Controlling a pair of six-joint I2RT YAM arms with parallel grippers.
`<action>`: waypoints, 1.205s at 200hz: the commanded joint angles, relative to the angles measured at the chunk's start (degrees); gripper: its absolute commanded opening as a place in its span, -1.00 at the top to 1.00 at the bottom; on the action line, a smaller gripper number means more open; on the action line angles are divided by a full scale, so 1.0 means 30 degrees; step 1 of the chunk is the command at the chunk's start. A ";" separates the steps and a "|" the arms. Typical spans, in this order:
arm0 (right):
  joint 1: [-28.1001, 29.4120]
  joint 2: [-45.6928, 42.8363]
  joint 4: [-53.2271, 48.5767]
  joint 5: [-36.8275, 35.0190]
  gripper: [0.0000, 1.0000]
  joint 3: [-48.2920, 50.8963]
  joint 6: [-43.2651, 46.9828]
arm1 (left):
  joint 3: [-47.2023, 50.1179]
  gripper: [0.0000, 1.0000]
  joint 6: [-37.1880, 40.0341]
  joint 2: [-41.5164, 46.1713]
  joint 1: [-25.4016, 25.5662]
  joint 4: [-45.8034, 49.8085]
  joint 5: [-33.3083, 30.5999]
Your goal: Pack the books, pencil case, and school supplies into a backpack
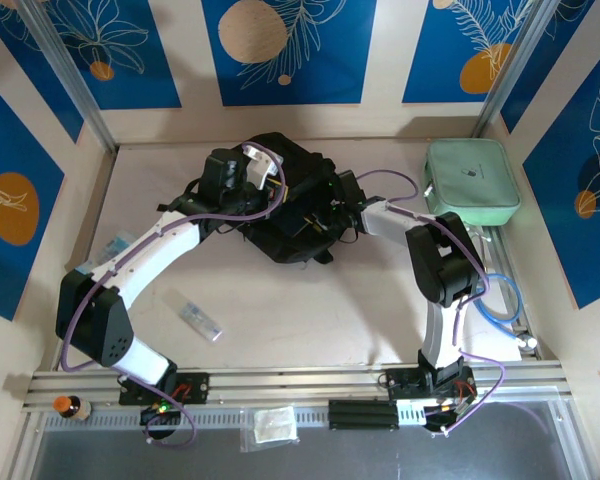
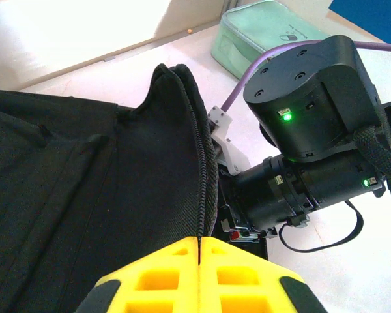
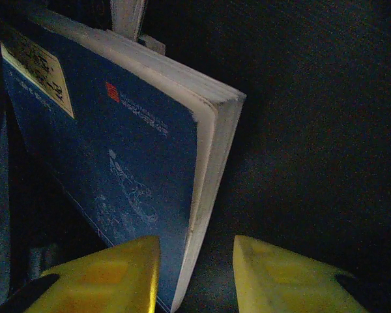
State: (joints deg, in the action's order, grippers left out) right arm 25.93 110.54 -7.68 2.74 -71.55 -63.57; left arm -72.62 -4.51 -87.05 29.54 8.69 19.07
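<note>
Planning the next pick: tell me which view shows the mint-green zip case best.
The top external view: the mint-green rectangular fabric zip case lies whole and unobstructed there, at far right. The left wrist view catches just part of the case, cut by the frame's top edge.

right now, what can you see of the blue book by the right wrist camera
The book is a thin dark-blue paperback with a yellow label strip, a small red mark, a faint white line drawing and white page edges. It stands tilted inside the black backpack, its lower corner between the open yellow jaws of the right gripper; contact is unclear.
</note>
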 commanded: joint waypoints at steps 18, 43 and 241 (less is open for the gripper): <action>0.0218 0.1392 0.1019 0.1813 0.47 -0.0947 0.0314 | 0.0212 1.00 -0.0253 0.0378 0.0083 -0.0860 0.0739; 0.0320 0.2129 0.2904 0.2574 0.64 -0.1598 0.0245 | 0.0212 1.00 -0.0312 0.0400 0.0085 -0.0875 0.0732; -0.1917 -0.8975 0.4004 -0.1047 0.22 0.7879 0.0378 | 0.0513 0.12 -0.2251 -0.1646 0.0122 -0.1758 0.1803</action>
State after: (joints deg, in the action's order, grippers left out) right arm 21.71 90.98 13.82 6.96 -50.92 -65.69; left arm -72.27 -9.28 -90.63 29.65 4.84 21.71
